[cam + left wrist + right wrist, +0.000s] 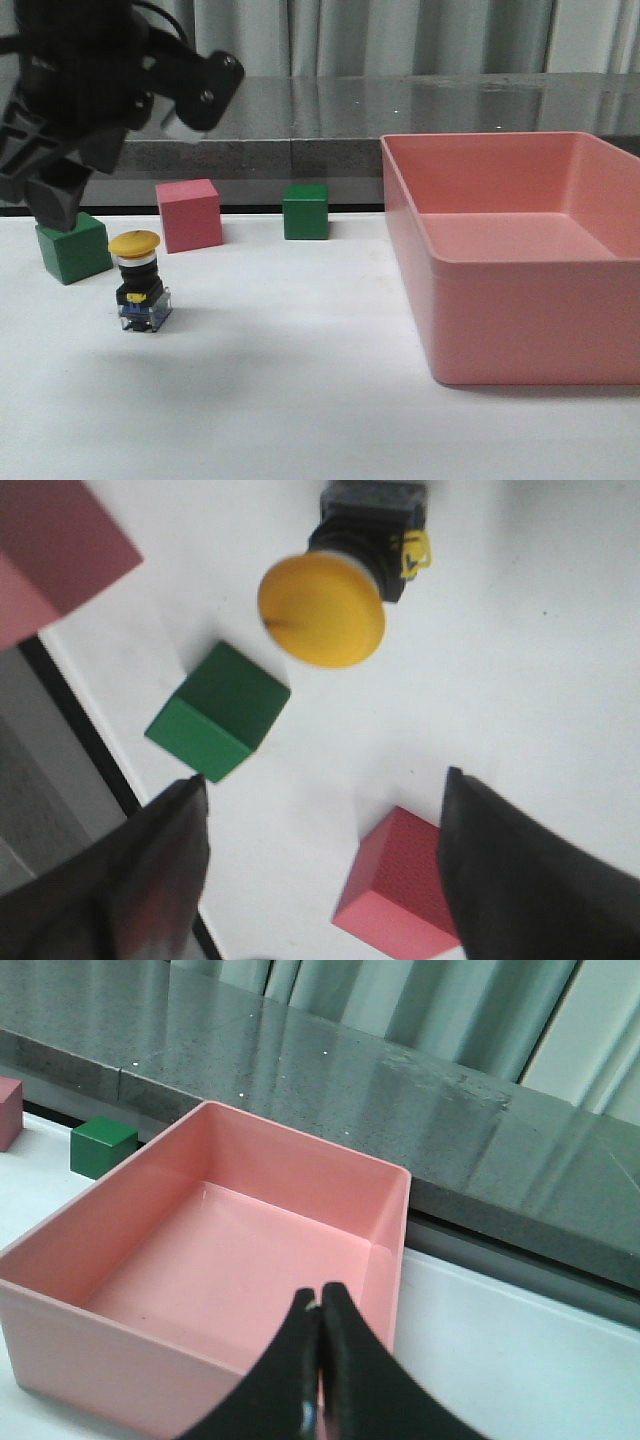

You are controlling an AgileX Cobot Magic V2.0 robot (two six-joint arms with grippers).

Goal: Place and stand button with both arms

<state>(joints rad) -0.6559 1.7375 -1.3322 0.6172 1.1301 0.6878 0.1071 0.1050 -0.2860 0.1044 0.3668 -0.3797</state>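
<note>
The button [140,285] stands upright on the white table, yellow cap on top and clear base block down. It also shows in the left wrist view [335,595], seen from above. My left gripper [55,195] hangs at the far left, above the left green cube and behind the button. In its wrist view the left gripper [326,776] is open and empty, well apart from the button. My right gripper [320,1305] is shut with nothing between its fingers, short of the near wall of the pink bin [120,1360]. It is out of the front view.
A green cube [73,248], a pink cube [189,214] and a second green cube [305,211] stand along the table's back. A large pink bin [515,350] fills the right side. A grey ledge [330,110] runs behind. The left wrist view shows a green cube [218,712] and a pink cube [400,885].
</note>
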